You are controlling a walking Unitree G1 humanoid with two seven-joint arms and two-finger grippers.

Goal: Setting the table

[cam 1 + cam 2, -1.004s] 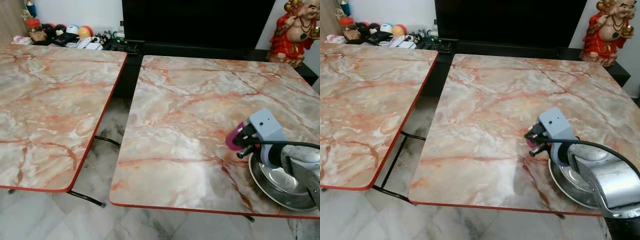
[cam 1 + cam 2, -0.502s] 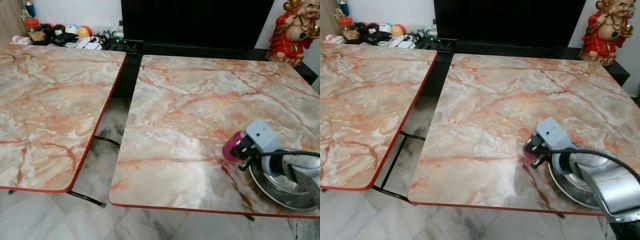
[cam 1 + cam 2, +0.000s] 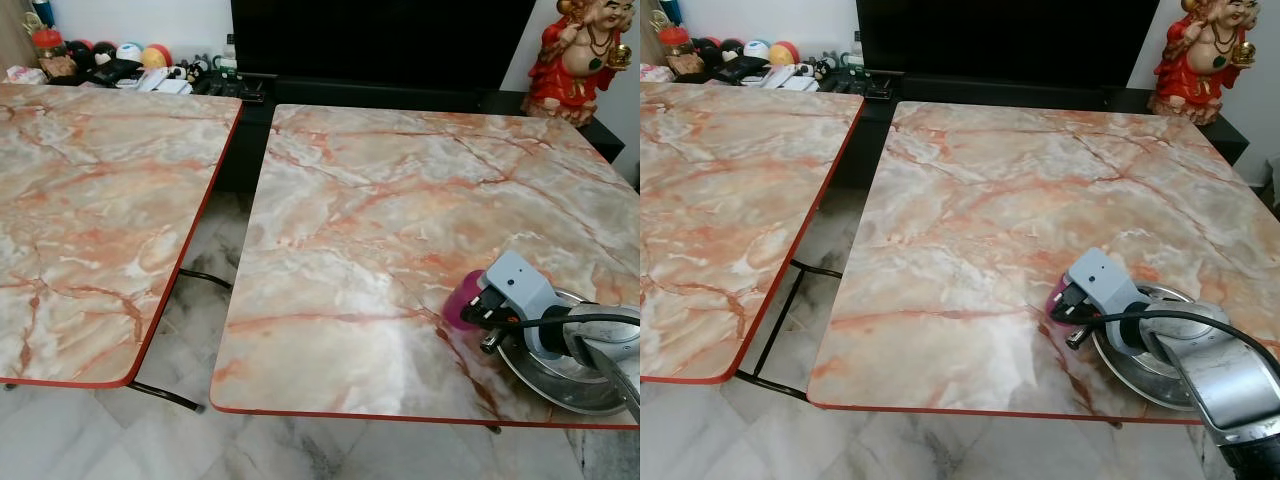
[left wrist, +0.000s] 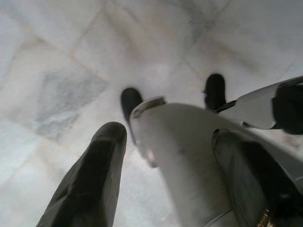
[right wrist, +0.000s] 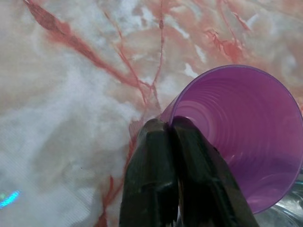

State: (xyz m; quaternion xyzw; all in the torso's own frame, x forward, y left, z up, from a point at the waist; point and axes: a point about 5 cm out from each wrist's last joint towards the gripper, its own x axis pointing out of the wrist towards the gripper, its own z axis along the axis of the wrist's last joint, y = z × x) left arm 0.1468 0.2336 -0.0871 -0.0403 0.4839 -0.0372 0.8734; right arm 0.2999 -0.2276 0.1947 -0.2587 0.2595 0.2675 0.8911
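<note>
Down at the near right corner of the marble-patterned table (image 3: 380,230), the right gripper (image 5: 171,130) pinches the rim of a purple plastic cup (image 5: 241,137), its two black fingers pressed together with the cup wall between them. The cup is translucent, ribbed with fine rings inside, open mouth toward the wrist camera, and sits low over the tabletop just beside a shiny steel plate (image 3: 1135,362). From the head views the cup (image 3: 462,298) shows as a pink-purple patch ahead of the grey wrist housing, touching or nearly touching the table; which one cannot be told.

The left gripper (image 4: 165,156) hangs over pale marble floor tiles (image 4: 57,71), its fingers spread apart around nothing.

Both tabletops are glossy, orange-veined with a red edge; a second table (image 3: 90,200) stands to the left, separated by a gap showing the tiled floor and a black leg frame. Farther back runs a dark low cabinet (image 3: 380,95) with small clutter (image 3: 120,65) at its left end and a red figurine (image 3: 570,60) on the right.
</note>
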